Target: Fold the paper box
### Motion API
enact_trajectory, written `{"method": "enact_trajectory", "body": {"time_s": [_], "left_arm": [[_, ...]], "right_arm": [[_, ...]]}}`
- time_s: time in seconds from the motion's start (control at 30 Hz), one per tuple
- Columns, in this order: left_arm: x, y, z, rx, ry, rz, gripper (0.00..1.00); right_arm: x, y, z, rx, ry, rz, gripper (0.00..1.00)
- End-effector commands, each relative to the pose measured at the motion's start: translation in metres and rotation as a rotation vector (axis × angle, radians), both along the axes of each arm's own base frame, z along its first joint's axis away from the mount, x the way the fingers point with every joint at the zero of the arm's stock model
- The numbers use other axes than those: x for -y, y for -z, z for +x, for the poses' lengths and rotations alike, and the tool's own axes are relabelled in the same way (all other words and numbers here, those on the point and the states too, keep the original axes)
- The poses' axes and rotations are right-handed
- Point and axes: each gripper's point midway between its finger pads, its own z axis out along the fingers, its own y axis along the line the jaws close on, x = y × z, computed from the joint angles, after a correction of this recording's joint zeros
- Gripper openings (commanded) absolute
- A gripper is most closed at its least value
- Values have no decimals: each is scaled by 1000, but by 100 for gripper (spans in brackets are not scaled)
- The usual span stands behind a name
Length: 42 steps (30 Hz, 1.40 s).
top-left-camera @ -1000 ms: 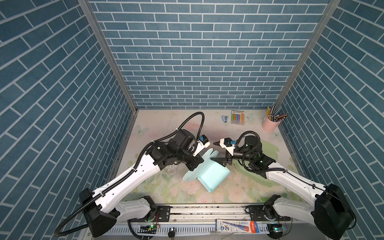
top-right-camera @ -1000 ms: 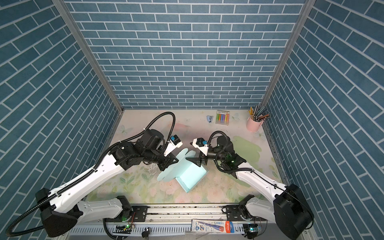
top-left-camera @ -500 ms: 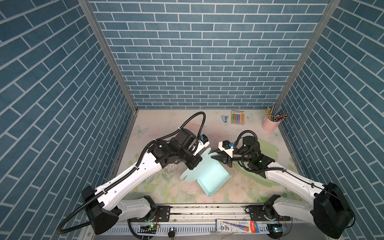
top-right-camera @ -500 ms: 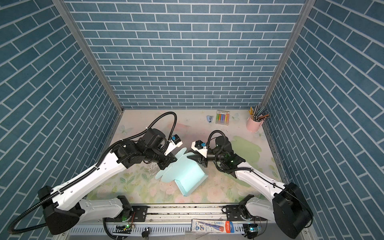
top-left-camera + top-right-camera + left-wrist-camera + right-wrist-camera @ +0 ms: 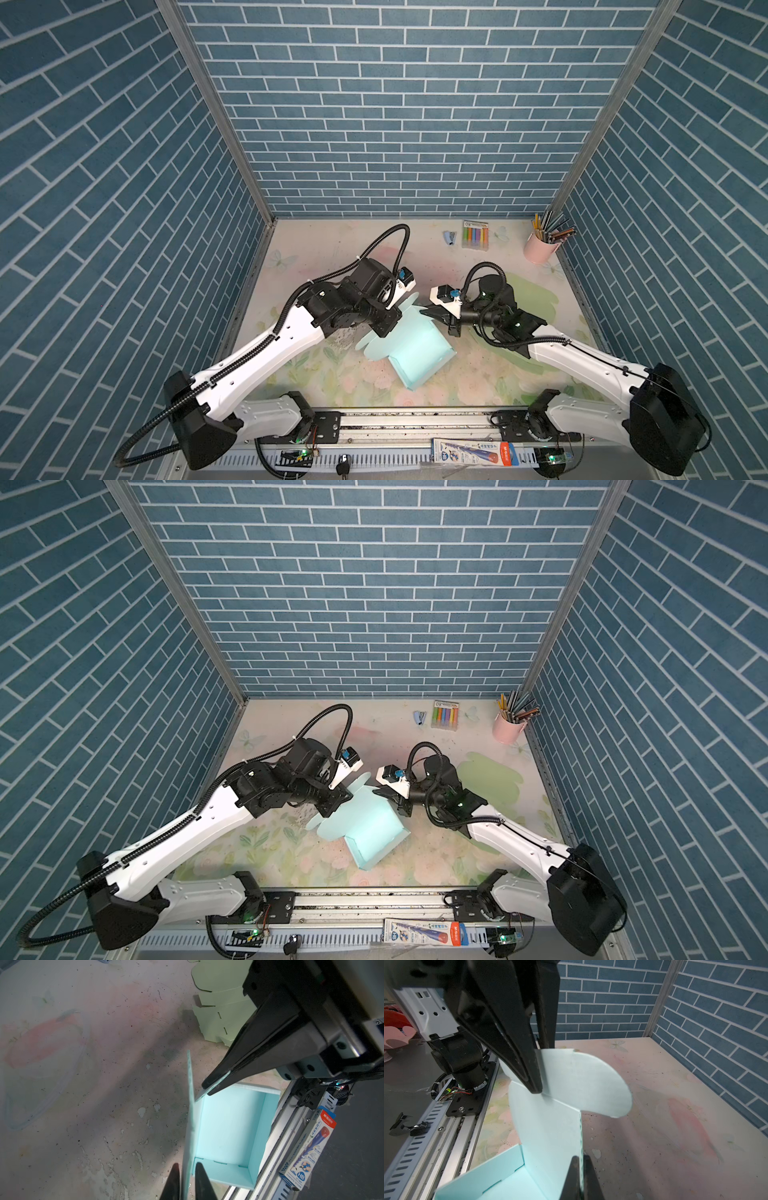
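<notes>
**Asker:** Paper box [image 5: 415, 353] first: is there any writing on or near it?

**Me:** None on the box; it is plain pale teal. Nearest the front, by the rail [image 5: 374, 420], lies a pencil pack [image 5: 307, 1147]. I read "M&G" on its red end and "HB" in a blue disc. The finer print I cannot make out.

**Asker:** And where is the box?

**Me:** Held up above the flowered table [image 5: 332, 386], just behind that rail, open side up, between my two arms. My right pincer [image 5: 580, 1157] is pressed together on the top edge of a wall at a far corner. My left pincer [image 5: 187, 1164] stands slightly spread, one finger either side of the upright wall that bears the rounded flap. Whether its pads touch the paper I cannot tell.

**Asker:** Further back?

**Me:** A pale green sheet [image 5: 536, 295] lies flat beyond my right wrist. By the back wall are a marker set [image 5: 474, 240] and a pink cup [image 5: 539, 251] of pencils, their labels too small to read.
</notes>
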Motion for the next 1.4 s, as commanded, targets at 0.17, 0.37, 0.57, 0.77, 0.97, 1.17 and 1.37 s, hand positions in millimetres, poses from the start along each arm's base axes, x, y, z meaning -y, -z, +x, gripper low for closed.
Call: {"method": "enact_trajectory", "body": {"time_s": [0.17,0.37,0.57,0.77,0.97,1.17,1.37], "left_arm": [[-29,9,33,25,-209,-218,75],[-30,20,39,41,-296,-391,89],[-34,48,46,26,-359,-446,89],[-37,64,56,23,-410,-497,89],[-35,80,55,24,-395,-528,89],[-31,79,46,43,-351,-620,89],[-31,77,38,79,-320,-686,88]], "right_arm": [[14,16,8,-21,94,1,0],[22,15,8,-66,88,58,0],[25,23,14,-100,104,46,0],[30,28,23,-124,132,37,0],[31,32,27,-135,140,29,0],[34,32,30,-144,155,36,0],[38,31,34,-149,172,45,0]]}}
